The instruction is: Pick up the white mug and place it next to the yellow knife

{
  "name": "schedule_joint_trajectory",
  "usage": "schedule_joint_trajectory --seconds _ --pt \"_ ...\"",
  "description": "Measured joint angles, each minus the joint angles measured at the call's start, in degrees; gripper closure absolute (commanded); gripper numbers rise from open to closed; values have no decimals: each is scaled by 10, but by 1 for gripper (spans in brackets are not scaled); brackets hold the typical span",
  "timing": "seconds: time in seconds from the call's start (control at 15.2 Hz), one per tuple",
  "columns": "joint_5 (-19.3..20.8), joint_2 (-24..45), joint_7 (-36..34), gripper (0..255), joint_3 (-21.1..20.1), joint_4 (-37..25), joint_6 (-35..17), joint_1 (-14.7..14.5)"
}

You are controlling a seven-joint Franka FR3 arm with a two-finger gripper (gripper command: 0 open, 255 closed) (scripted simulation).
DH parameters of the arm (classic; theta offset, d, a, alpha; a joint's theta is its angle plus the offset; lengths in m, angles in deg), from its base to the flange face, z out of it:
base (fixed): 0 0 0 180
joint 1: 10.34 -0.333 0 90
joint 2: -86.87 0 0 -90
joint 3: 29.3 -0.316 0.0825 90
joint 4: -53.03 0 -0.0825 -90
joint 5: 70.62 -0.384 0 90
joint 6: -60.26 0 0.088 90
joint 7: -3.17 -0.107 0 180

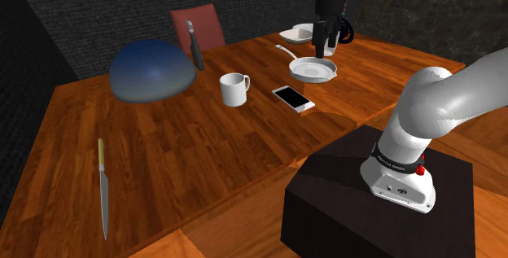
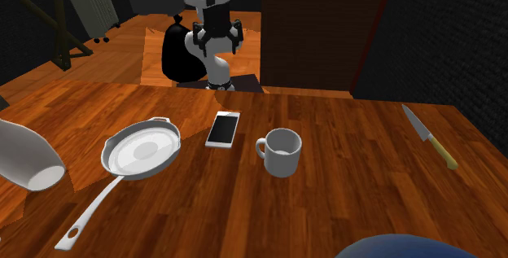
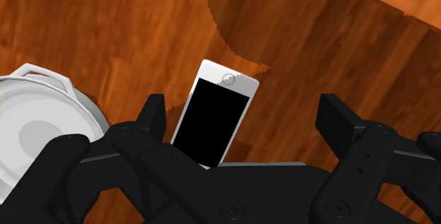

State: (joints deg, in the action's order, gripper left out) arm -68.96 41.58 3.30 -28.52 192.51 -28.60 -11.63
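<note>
The white mug (image 1: 234, 89) stands upright on the table (image 1: 179, 159), open end up, near the middle of the surface. Its handle points toward the smartphone (image 1: 293, 98), which lies flat just beside it on the shoulder view's right. Beyond the smartphone sits the frying pan (image 1: 313, 70).

The pincer (image 1: 326, 46) hangs well above the table over the area where the frying pan and smartphone lie. In the wrist view the pincer (image 3: 243, 109) has its fingers spread wide with nothing between them. The smartphone (image 3: 212, 113) lies below it and the frying pan (image 3: 35, 131) lies off to one side.

Governing relation: the white mug lies on the far side of the smartphone from the frying pan. The approach therefore likely runs toward the shoulder view's lower left, then descends.

The yellow-handled knife (image 1: 102, 175) lies well apart from the white mug, farther along that same direction. Its long axis runs toward the table's near edge.
</note>
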Motion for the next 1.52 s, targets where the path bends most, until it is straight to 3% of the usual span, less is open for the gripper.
schedule_joint_trajectory --seconds 0.26,0.66,1.06,1.52 --pt "-7 32 -8 0 -9 -1 -31 -6" --pt "-21 158 -29 0 -33 -52 -110 -19" --pt "-26 285 -53 0 -58 -121 -172 -31" --pt "-16 431 -81 0 -80 -236 -207 -44"
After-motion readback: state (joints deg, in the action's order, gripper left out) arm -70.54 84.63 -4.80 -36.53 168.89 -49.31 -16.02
